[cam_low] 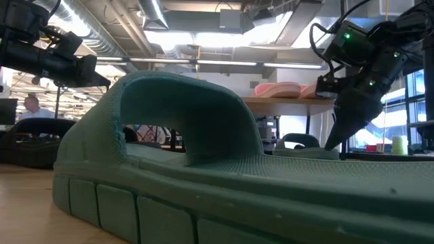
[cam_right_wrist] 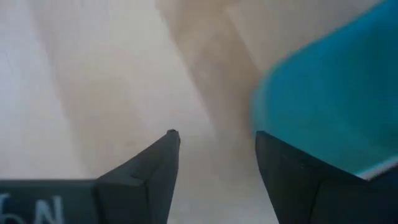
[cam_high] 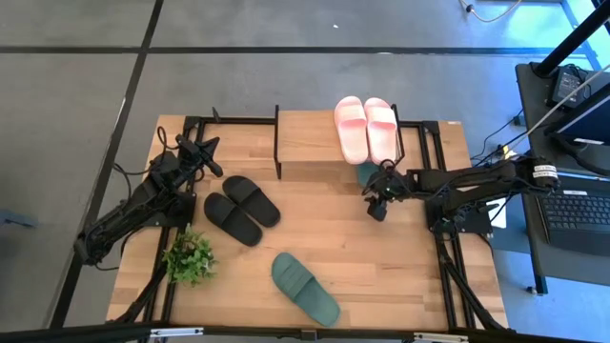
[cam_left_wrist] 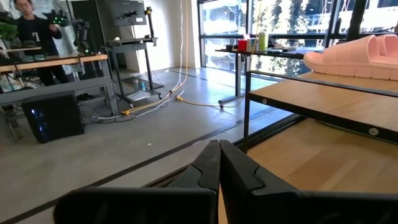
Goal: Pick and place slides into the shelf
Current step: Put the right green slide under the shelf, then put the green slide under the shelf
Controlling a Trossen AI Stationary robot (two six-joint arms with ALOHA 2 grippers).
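The shelf (cam_high: 310, 133) stands at the table's far edge, and the pale pink pair (cam_high: 366, 127) lies on its top board. One dark green slide (cam_high: 368, 172) lies partly under the shelf on its right side. The other green slide (cam_high: 305, 289) lies on the table near the near edge and fills the low view (cam_low: 169, 169). The black pair (cam_high: 241, 209) lies left of the table's middle. My right gripper (cam_high: 378, 205) is open and points down just near of the green slide under the shelf (cam_right_wrist: 323, 93). My left gripper (cam_high: 212, 145) is shut and waits above the table's far left (cam_left_wrist: 219, 146). My right gripper (cam_right_wrist: 214, 140) points down at the tabletop with one finger (cam_right_wrist: 298, 180) right against the near edge of the green slide (cam_right_wrist: 292, 124). The slide lies flat on the table outside the gap. Whether the finger touches it I cannot tell.
A small green plant (cam_high: 189, 257) stands near the table's left near corner. The shelf's black frame posts (cam_high: 277, 143) rise beside the space under its board. Bare tabletop lies between the black pair and my right gripper. A laptop (cam_high: 579, 210) sits beyond the table's right edge.
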